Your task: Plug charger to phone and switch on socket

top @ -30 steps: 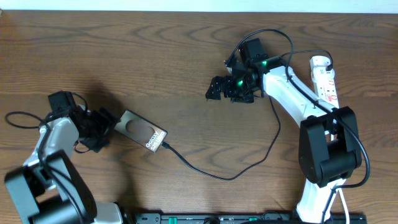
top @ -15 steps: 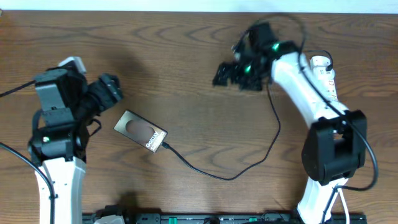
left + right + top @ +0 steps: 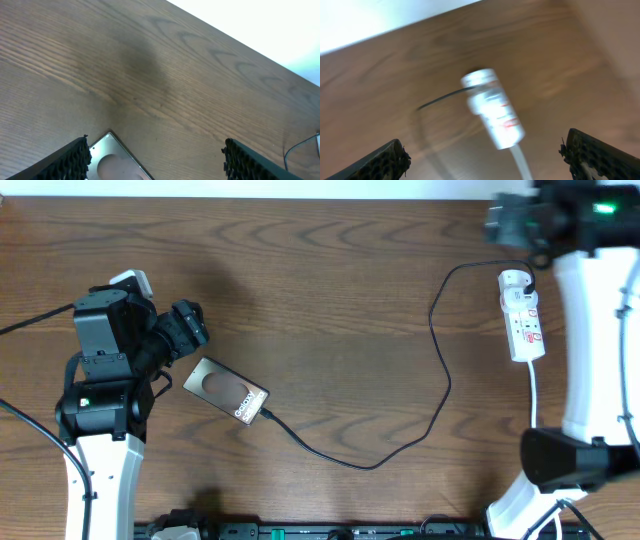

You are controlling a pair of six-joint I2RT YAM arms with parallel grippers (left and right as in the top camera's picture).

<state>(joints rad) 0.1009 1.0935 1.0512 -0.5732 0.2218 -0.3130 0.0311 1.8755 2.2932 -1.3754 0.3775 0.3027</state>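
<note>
right tool [image 3: 489,150], wide and empty, hangs near the socket [image 3: 522,315]; charger [image 3: 440,365] runs from socket's far end leftward to the phone [image 3: 226,391]. best narrow the tool, then press squarely to switch it on.

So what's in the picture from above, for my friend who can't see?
A silver phone lies on a wooden table, and a black charger loops from it to a white socket on the right. The left arm hovers beside the phone; the right arm reaches past the socket.
</note>
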